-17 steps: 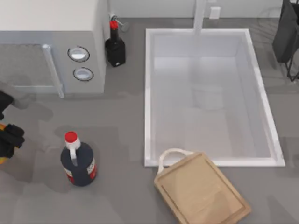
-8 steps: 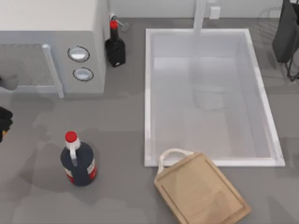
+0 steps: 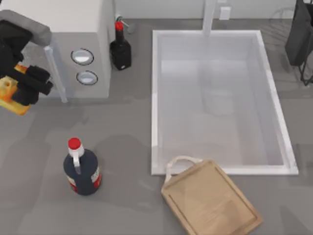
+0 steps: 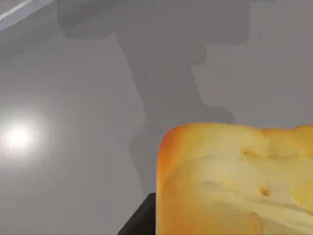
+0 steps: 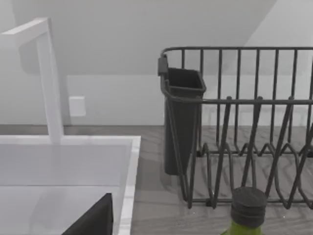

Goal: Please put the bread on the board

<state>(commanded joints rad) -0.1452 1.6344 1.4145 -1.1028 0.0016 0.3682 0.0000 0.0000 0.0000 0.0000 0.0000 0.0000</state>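
The bread (image 3: 9, 96), a golden-yellow chunk, hangs above the counter at the far left, in front of the microwave. My left gripper (image 3: 20, 90) is shut on it. In the left wrist view the bread (image 4: 234, 181) looms close, above bare grey counter. The board (image 3: 210, 201), light tan wood with a pale loop handle, lies at an angle near the front, just below the sink's front rim and far to the right of the bread. My right arm is parked at the back right, looking over the dish rack.
A red-capped dark bottle (image 3: 81, 169) stands on the counter between bread and board. A smaller dark bottle (image 3: 120, 49) stands beside the microwave (image 3: 58, 29). The white sink (image 3: 155, 103) takes up the middle right. A wire dish rack (image 5: 244, 127) and a green bottle (image 5: 247, 210) sit at the back right.
My left arm has swung back into the top view from the left edge, toward the microwave, carrying the bread. Bottle and board have not moved.
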